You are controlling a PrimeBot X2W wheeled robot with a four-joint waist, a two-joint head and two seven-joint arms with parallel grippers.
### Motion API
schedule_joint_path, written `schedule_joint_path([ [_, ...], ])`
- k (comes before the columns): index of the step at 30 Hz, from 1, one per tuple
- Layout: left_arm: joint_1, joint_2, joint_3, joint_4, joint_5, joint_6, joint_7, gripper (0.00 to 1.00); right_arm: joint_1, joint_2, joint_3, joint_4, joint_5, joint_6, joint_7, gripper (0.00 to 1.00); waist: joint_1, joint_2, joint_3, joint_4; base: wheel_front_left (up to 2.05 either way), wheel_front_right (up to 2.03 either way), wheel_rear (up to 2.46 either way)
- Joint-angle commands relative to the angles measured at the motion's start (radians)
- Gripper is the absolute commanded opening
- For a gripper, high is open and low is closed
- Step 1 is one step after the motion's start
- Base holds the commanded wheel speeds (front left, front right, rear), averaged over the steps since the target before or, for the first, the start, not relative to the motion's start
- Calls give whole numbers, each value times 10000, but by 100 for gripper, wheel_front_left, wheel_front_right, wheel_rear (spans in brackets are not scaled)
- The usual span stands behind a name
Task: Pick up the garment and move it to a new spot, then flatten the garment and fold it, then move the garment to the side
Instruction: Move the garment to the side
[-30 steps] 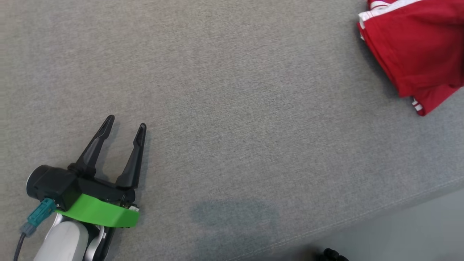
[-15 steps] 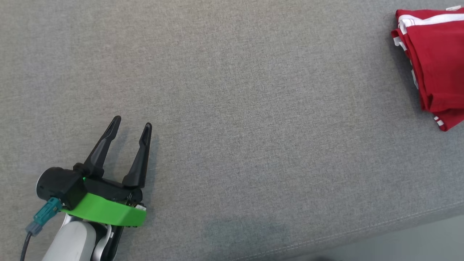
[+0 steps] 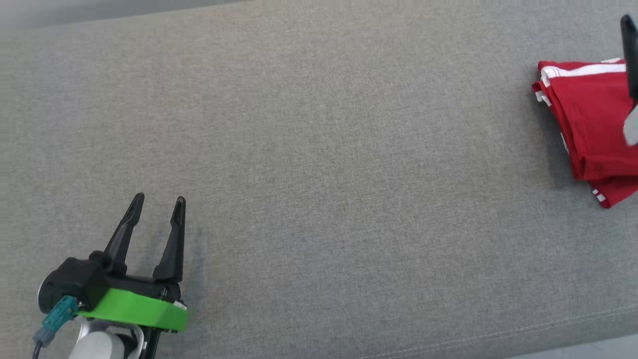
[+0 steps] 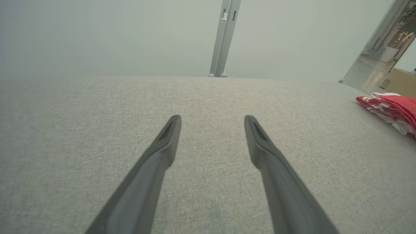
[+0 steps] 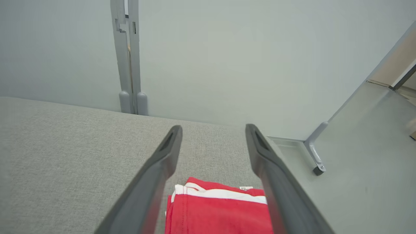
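Note:
The red garment with white trim lies folded in a compact stack at the far right of the grey fabric surface. My left gripper rests open at the lower left, far from the garment, with nothing between its fingers. In the left wrist view that gripper points across bare fabric, and the garment sits at the right edge. My right gripper hangs open above the garment, its fingers straddling the stack's white-trimmed end without touching it. One dark finger of it crosses the head view's right edge.
The surface's front seam runs along the lower right, and its far edge shows at the top left. Beyond the far edge stands a grey metal post against a pale wall. Bare floor lies past the surface's right end.
The head camera has shifted, so the whole picture slid. The right gripper's finger has come into view at the right edge over the garment. The left gripper stays open.

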Motion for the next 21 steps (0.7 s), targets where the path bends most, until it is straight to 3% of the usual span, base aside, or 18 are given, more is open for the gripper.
schedule_joint_path([
  [1, 203, -76, 144, 127, 119, 71, -21, 100, 504, 105, -32, -140, -57, -14, -398, 100, 0, 0, -678, 596, 0, 0, 0],
  [10, 878, -375, 1125, 951, 625, 211, -23, 100, 3657, 2028, -1483, -121, -912, -14, -3357, 100, 0, 0, -1682, 1393, 0, 0, 0],
  [17, 1161, -748, 1929, 1339, 1184, 199, -21, 100, 4862, 3499, -2049, 352, -2600, -17, -3900, 100, 0, 0, -2133, 1480, 0, 0, 0],
  [21, 1357, -1116, 2390, 1392, 1489, 139, -23, 100, 5387, 4236, -2177, -188, -3217, -14, -3893, 100, 0, 0, -2365, 1394, 0, 0, 0],
])
